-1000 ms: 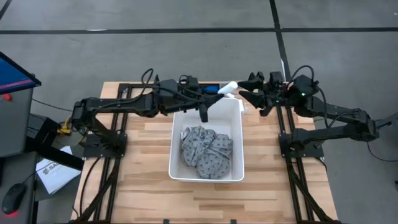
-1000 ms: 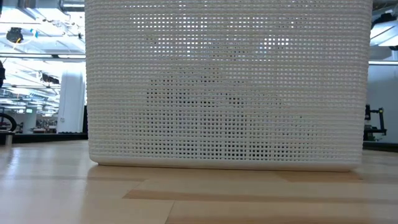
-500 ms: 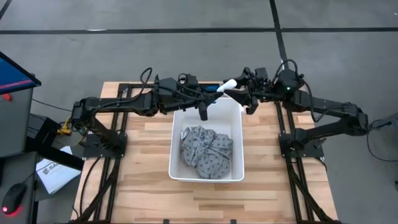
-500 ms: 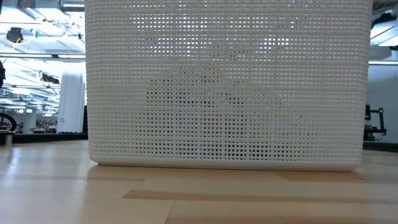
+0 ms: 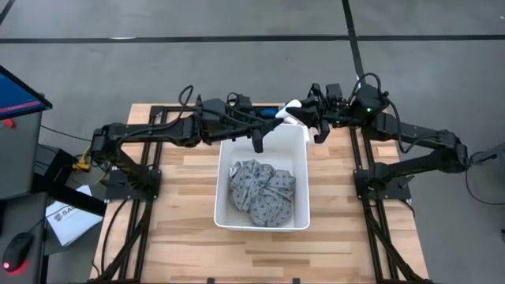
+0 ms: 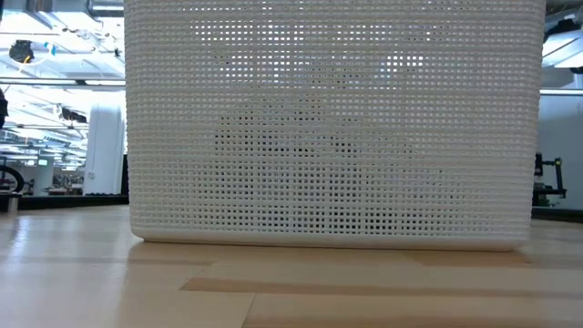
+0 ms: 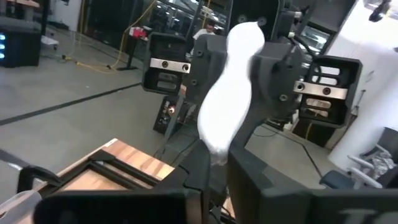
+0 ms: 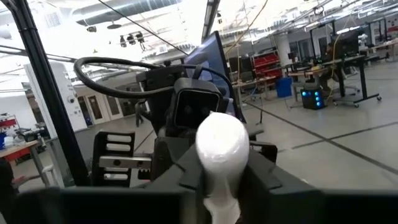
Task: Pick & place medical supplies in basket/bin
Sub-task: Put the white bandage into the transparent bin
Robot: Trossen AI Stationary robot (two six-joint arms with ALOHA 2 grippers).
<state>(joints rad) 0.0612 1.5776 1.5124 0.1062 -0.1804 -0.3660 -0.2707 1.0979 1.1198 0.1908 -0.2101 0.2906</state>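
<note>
A white cylinder roll [image 5: 291, 106] is held in the air above the far end of the white bin [image 5: 302, 143], between my two grippers. My left gripper [image 5: 278, 116] is shut on one end of it. My right gripper [image 5: 303, 117] comes from the table's right side and is shut on the other end. The grey speckled fabric [image 5: 261, 192] lies crumpled on the bin's floor. The bin's perforated near wall [image 6: 328, 128] fills the low view and hides both grippers there. My left gripper pinches the roll's near end [image 7: 213, 144] between its two fingers. The roll sticks out past the fingertips toward my right gripper, clear of the bin. My right gripper pinches the roll between its two fingers [image 8: 184, 169] a little back from its rounded free end [image 8: 222, 146], coming level from the table's right. The roll looks narrower where the fingers meet it [image 8: 221, 198].
The bin stands at the middle of the wooden table [image 5: 181, 205], with bare board to its left, right and near side. A dark monitor [image 5: 16, 95] stands off the table's left side, with papers near it and a mouse [image 5: 16, 252] on the grey desk there.
My right gripper has moved toward the table's left, up to the roll held by my left gripper, and its wide-open fingers have closed in on the roll's free end. My left gripper and the roll have stayed in place.
</note>
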